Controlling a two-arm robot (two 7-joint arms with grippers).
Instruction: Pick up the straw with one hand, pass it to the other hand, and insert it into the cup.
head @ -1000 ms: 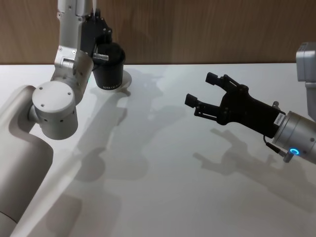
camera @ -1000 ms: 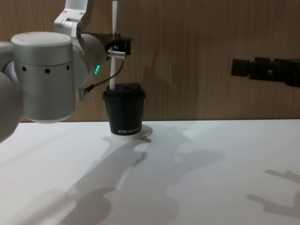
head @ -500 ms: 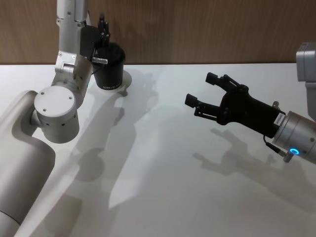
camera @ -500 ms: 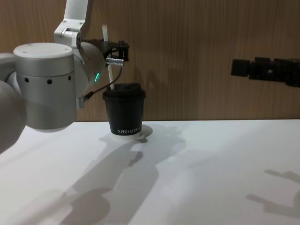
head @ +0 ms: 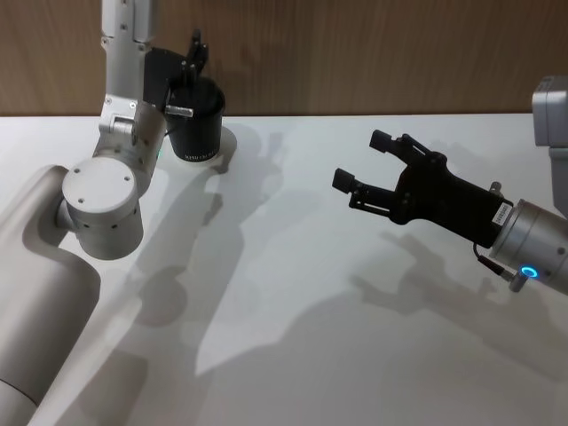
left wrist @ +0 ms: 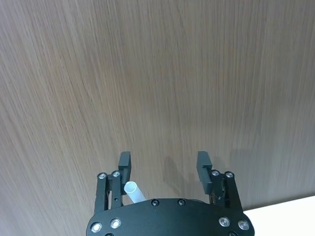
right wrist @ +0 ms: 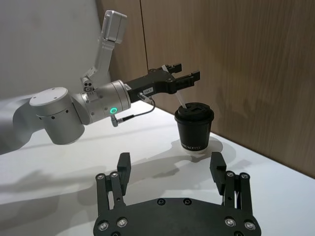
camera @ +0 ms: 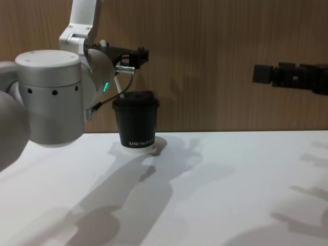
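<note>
Left hand (left wrist: 164,166) spread, straw (left wrist: 133,191) leaning against one finger, lower end in cup (camera: 135,120) just below; best lifted straight clear, without dragging straw. Right hand (head: 361,160) spread, well apart

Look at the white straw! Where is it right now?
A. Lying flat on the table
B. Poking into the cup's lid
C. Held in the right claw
B: the straw leans with its lower end in the lid of the cup, under the open left claw.
</note>
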